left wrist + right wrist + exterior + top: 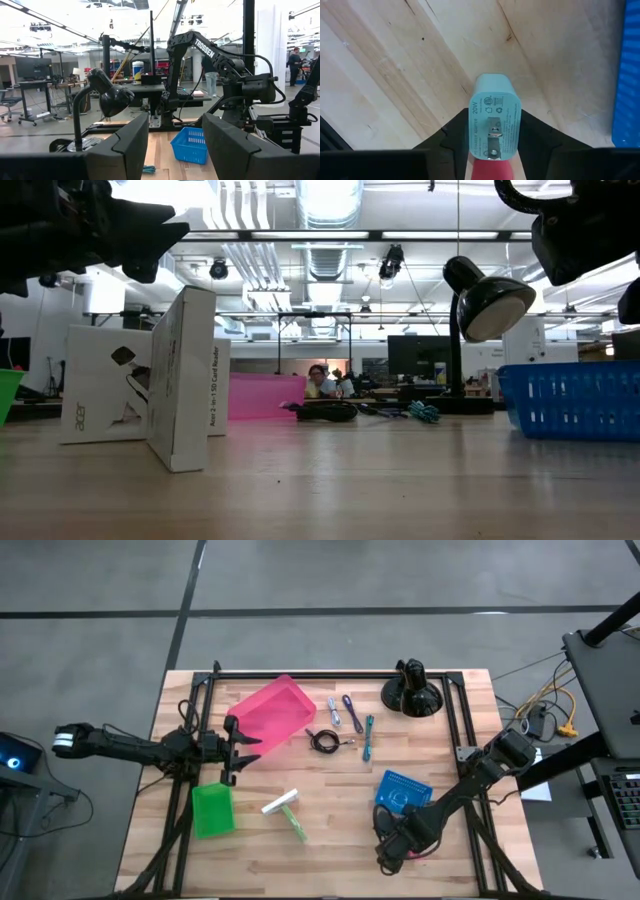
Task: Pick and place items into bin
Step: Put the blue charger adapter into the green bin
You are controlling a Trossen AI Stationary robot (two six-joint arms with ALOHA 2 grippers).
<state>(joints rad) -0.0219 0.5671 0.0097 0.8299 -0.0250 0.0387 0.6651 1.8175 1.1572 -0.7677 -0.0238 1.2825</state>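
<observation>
My right gripper [392, 854] is near the table's front right, in front of the blue basket [403, 792]. It is shut on a small pale teal plug block [492, 117] with two metal prongs. My left gripper [240, 745] is open and empty beside the pink bin [275, 712]; its fingers [130, 145] stand apart. A black coiled cable [322, 740], blue [334, 712], purple [352, 712] and teal [368, 735] bundled cables lie flat mid-table. Two thin cartons stand on edge nearer the front. My right gripper pinches the plug block by its two long sides [474, 140], one dark finger [452, 142] on each side. The prong end faces back toward the wrist. The fingers point down at the tabletop. Something red [491, 170] shows behind the block between the fingers.
A black domed desk lamp [412, 692] stands at the far right of the bundled cables. A green bin [212, 810] sits front left. White cartons [185, 375] stand near the front edge. A black frame [330, 673] runs round the table.
</observation>
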